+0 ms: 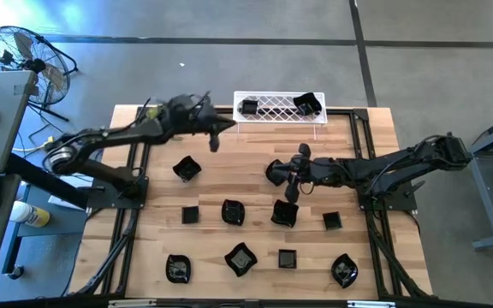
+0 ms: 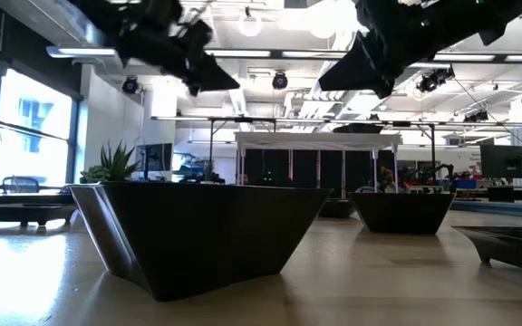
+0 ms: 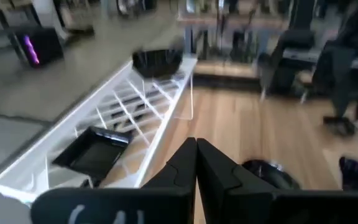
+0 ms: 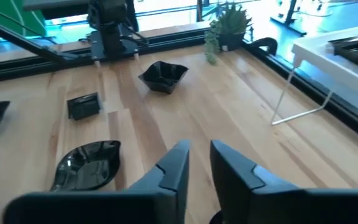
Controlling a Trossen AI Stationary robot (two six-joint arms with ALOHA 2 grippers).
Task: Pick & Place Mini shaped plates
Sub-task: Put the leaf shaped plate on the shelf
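Note:
Several glossy black mini shaped plates lie flat on the wooden table, among them a wavy one (image 1: 187, 168), a leaf-like one (image 4: 86, 163) and a small square one (image 4: 82, 106). Two more rest on top of the white lattice rack (image 1: 279, 107): a square one (image 3: 92, 152) and a wavy one (image 3: 157, 61). My left gripper (image 3: 196, 149) hangs shut and empty in the air by the rack's left end (image 1: 221, 128). My right gripper (image 4: 199, 155) hovers at the table's middle, open by a narrow gap with nothing between its fingers, high above the plates (image 1: 274, 171).
A small green plant (image 4: 229, 25) stands at the far left of the table near the rack. Black frame rails (image 1: 131, 214) run along the table's left and right sides. A bare strip of wood (image 1: 255, 145) lies between the rack and the plates.

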